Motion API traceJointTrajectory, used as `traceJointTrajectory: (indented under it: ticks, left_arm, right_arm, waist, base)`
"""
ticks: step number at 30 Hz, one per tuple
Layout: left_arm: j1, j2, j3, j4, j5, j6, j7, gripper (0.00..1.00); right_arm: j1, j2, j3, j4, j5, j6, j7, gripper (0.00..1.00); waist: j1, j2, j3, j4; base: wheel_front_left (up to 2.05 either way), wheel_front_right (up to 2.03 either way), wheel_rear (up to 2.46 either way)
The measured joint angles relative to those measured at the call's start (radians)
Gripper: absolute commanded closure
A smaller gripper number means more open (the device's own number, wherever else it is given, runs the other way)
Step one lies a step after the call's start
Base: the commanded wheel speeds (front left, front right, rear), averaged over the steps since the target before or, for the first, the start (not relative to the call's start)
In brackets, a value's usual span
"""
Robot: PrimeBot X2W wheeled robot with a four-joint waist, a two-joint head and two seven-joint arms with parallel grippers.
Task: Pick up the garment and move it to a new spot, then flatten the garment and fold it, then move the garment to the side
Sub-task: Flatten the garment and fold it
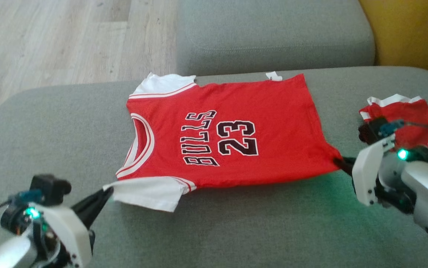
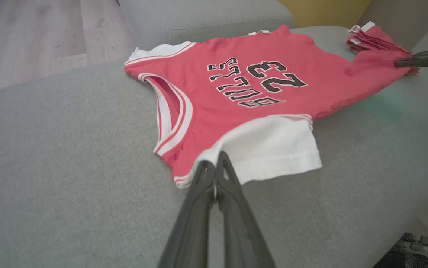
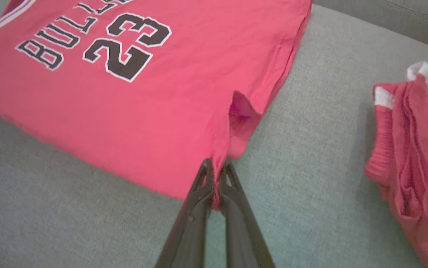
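Observation:
The garment (image 1: pixel 228 126) is a red jersey with white sleeves and "BULLS 23" in black, spread flat on a grey cushion, neck toward the left. My left gripper (image 1: pixel 106 190) is shut on the near white sleeve (image 2: pixel 269 149), pinching its edge (image 2: pixel 214 165). My right gripper (image 1: pixel 338 162) is shut on the near hem corner of the garment (image 3: pixel 217 167), which puckers into a small fold where it is pinched. In the left wrist view the right gripper (image 2: pixel 403 62) shows at the far right, holding that same corner.
A second red and white piece of clothing (image 1: pixel 411 115) lies bunched at the cushion's right end, beside my right arm. A grey back cushion (image 1: pixel 273 33) rises behind the jersey. Wooden floor (image 1: pixel 50 37) lies to the left, a yellow surface (image 1: pixel 414 29) at the far right.

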Motion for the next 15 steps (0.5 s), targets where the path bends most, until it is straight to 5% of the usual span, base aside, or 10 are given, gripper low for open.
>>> traceJointTrajectory:
  ticks: [15]
  left_arm:
    - [-0.349, -0.090, -0.093, 0.270, 0.143, -0.088, 0.139, 1.00]
  right_arm:
    - [-0.174, 0.095, 0.003, 0.176, 0.028, 0.000, 0.019, 1.00]
  waist:
    - [0.0000, 0.0000, 0.129, 0.005]
  base:
    - [0.00, 0.00, 0.00]
